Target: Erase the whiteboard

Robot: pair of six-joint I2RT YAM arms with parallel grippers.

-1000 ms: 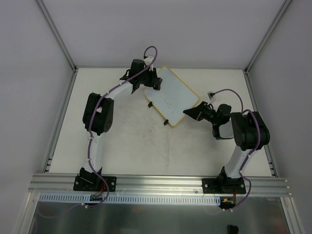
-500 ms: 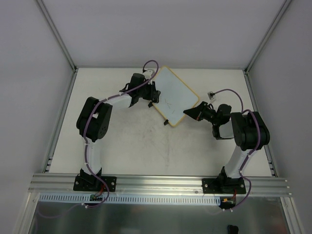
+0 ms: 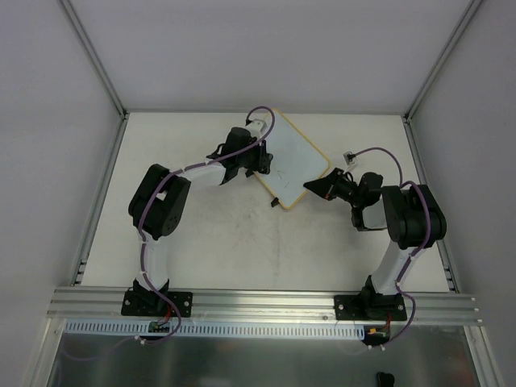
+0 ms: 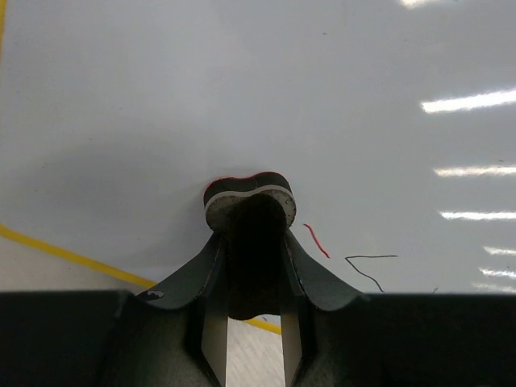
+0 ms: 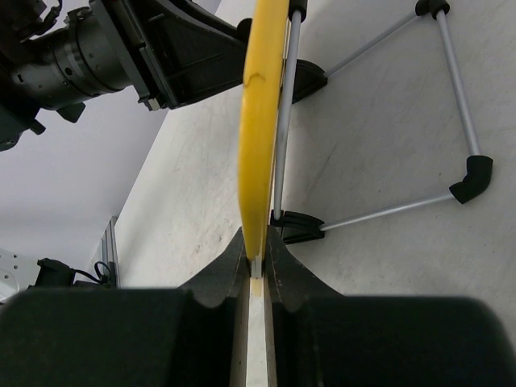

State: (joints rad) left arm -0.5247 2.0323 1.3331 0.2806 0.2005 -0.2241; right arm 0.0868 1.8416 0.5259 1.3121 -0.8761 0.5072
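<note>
The whiteboard stood tilted near the back of the table, propped on thin metal legs with black feet. The right gripper was squeezed tight on the board's yellow edge, holding it from the right side. The left gripper was squeezed tight on a small dark eraser, and the eraser touched the white face, just beside a short red line and a thin black line.
</note>
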